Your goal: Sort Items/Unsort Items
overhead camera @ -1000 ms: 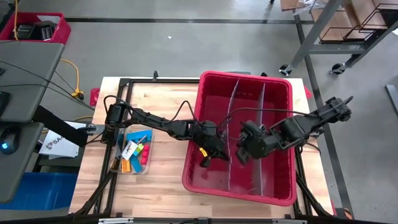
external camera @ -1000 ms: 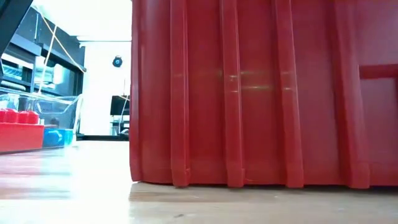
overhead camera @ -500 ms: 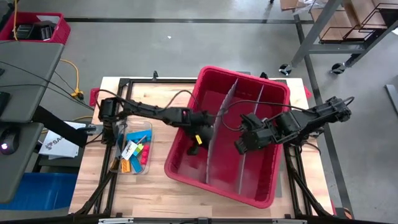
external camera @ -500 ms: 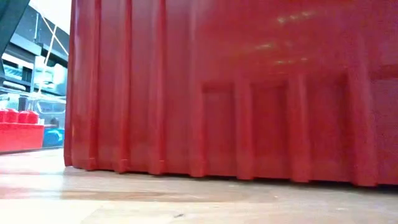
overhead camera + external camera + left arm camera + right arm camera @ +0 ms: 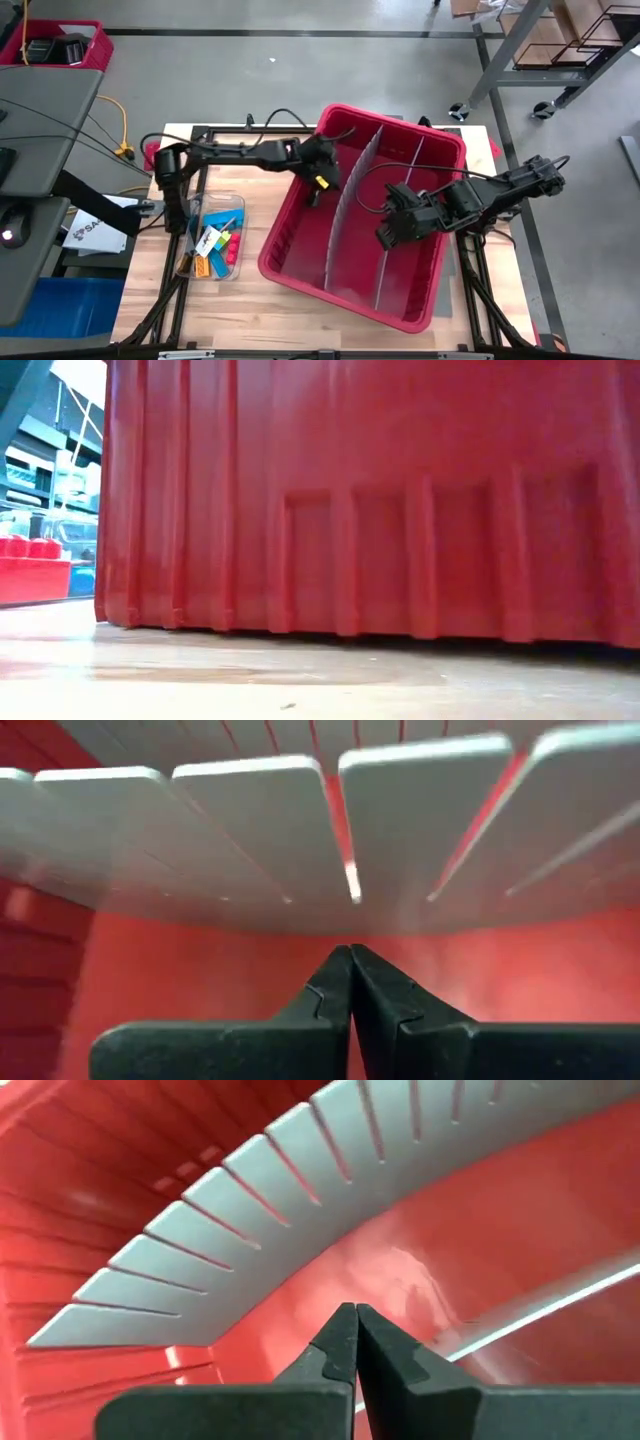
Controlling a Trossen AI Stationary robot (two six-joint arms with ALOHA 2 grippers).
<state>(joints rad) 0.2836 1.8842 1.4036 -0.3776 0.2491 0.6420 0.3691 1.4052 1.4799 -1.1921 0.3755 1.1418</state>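
The items, small orange, blue, yellow, red and green pieces, lie in a clear tub point(image 5: 213, 245) at the table's left. A large red bin point(image 5: 300, 262) with grey dividers point(image 5: 343, 215) stands askew at the middle. My left gripper point(image 5: 313, 196) is shut inside the bin's left compartment, near its far end, with its tips point(image 5: 351, 952) pointing at the foot of a divider point(image 5: 250, 830). My right gripper point(image 5: 384, 237) is shut and holds nothing, above the middle compartment, slanting down toward the bin's floor point(image 5: 480, 1270). My left gripper's shut fingertips point(image 5: 338, 970) stand close to the bin's red inner surface point(image 5: 230, 970) below the slotted divider. Whether they touch it, I cannot tell. My right gripper touches nothing that shows.
The bin's red outer wall point(image 5: 380, 500) fills most of the low view. A grey desk and a blue crate point(image 5: 60, 305) stand off the table's left edge. Bare wood point(image 5: 250, 310) lies along the near edge, left of the bin.
My left gripper has gone from the near part of the left compartment toward the table's far edge, tipping up a little and staying shut. The bin has turned about: its near end has swung toward the table's left while its far end has stayed.
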